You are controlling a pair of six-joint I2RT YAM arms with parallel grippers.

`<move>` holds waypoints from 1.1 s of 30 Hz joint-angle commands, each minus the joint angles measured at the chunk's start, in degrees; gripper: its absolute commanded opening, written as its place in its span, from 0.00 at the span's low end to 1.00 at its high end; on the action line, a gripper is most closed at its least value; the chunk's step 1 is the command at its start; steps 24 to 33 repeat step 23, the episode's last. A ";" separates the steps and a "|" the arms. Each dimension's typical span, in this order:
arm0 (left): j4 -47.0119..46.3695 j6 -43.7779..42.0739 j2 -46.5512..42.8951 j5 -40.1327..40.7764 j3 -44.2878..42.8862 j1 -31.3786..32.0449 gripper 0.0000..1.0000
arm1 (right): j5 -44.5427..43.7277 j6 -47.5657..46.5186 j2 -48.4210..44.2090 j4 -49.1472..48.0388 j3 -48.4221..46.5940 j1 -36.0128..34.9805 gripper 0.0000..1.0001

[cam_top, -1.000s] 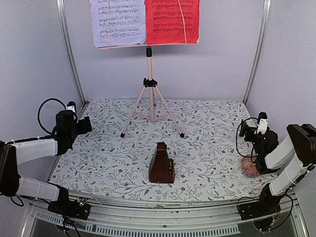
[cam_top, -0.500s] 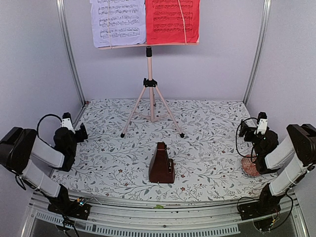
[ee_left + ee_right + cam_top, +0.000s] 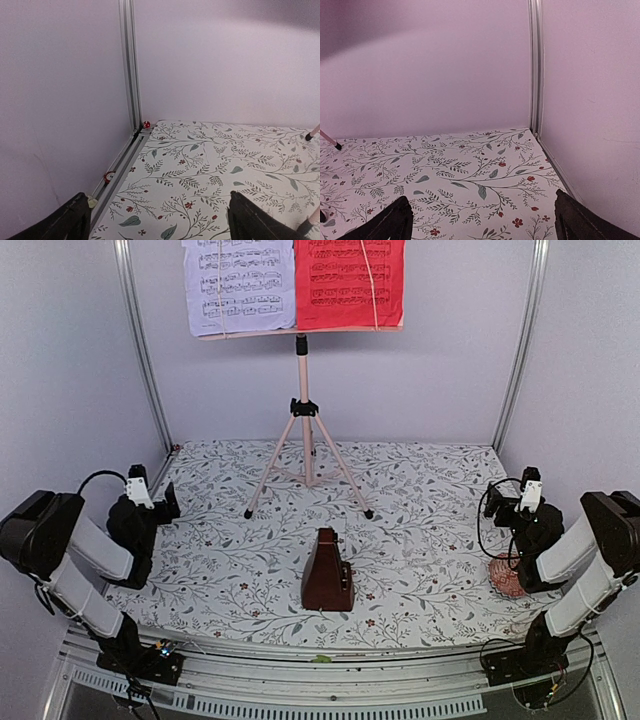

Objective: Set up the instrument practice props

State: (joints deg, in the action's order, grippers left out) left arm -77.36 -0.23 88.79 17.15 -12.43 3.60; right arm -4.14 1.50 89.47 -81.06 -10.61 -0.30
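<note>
Two claws are standing wide and empty: the left gripper point(image 3: 157, 222) and the right gripper point(image 3: 482, 220). The music stand point(image 3: 301, 410) is holding the lilac sheet point(image 3: 240, 285) and the red sheet point(image 3: 350, 280) at the rear, and the metronome point(image 3: 327, 572) is sitting centre-front. A careless reach is risking clipping one of its legs, toppling stand and sheets.

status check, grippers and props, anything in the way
Both open, empty: left gripper, right gripper. Music stand upright at rear, lilac sheet and red sheet on its desk; metronome standing centre front. Nothing blocking; pink ball near right gripper.
</note>
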 commanded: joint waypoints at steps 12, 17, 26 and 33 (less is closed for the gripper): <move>-0.33 -0.97 0.57 -0.64 -0.55 -0.08 0.96 | 0.63 -0.07 -0.35 -0.74 -0.47 0.33 0.99; -0.33 -0.97 0.59 -0.70 -0.50 -0.13 0.96 | 0.63 0.00 -0.35 -0.68 -0.55 0.30 0.99; -0.33 -0.99 0.59 -0.69 -0.54 -0.08 0.96 | 0.63 0.00 -0.35 -0.75 -0.51 0.31 0.99; -0.33 -0.99 0.59 -0.69 -0.54 -0.08 0.96 | 0.63 0.00 -0.35 -0.75 -0.51 0.31 0.99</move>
